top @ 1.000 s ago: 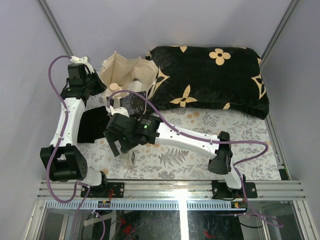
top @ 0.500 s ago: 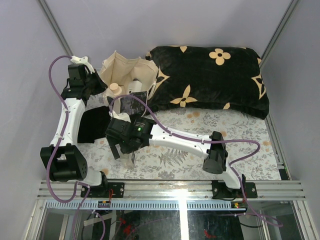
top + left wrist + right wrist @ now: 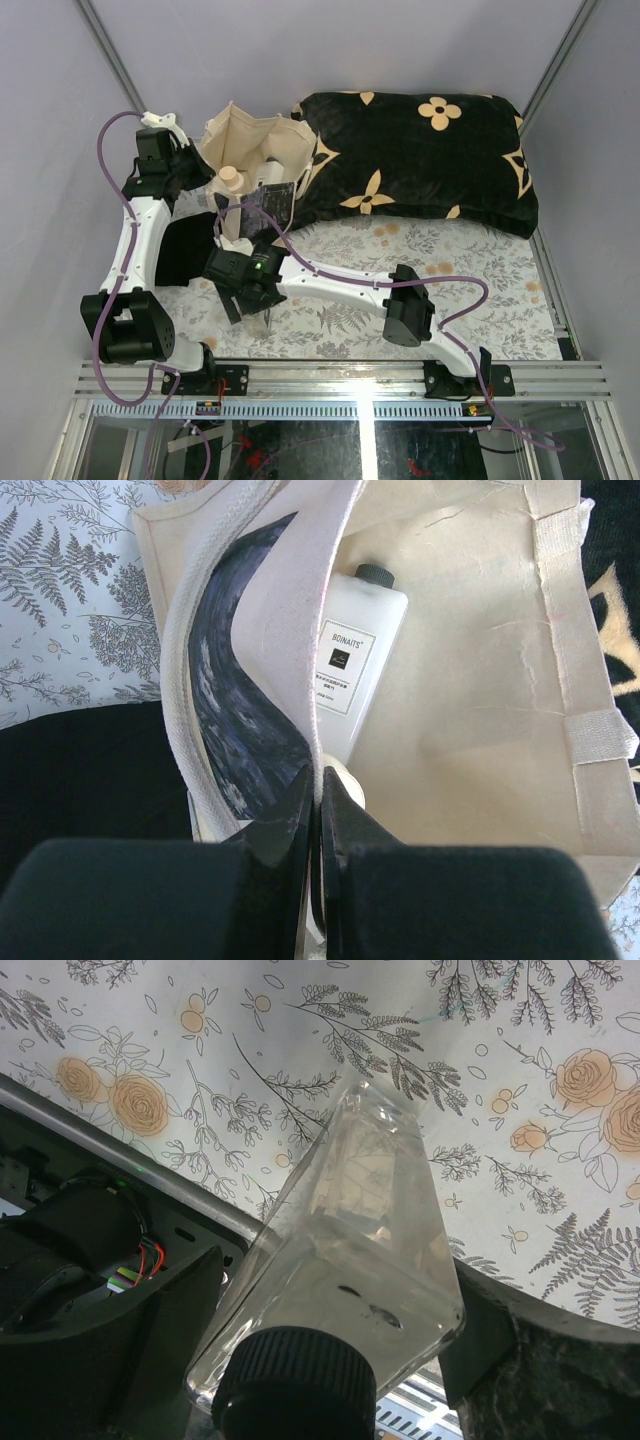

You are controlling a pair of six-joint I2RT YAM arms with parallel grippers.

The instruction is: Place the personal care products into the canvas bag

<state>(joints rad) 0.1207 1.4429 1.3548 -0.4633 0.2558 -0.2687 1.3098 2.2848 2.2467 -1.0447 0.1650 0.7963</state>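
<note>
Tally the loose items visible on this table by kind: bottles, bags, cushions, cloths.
Bottles: 3, round beige bottle, white bottle, clear bottle
Bags: 1, canvas bag
Cushions: 1, flowered cushion
Cloths: 1, black cloth
Total: 6

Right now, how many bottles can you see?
3: a white bottle and a beige bottle in the canvas bag, a clear bottle inside the right gripper. Another may be hidden.
</note>
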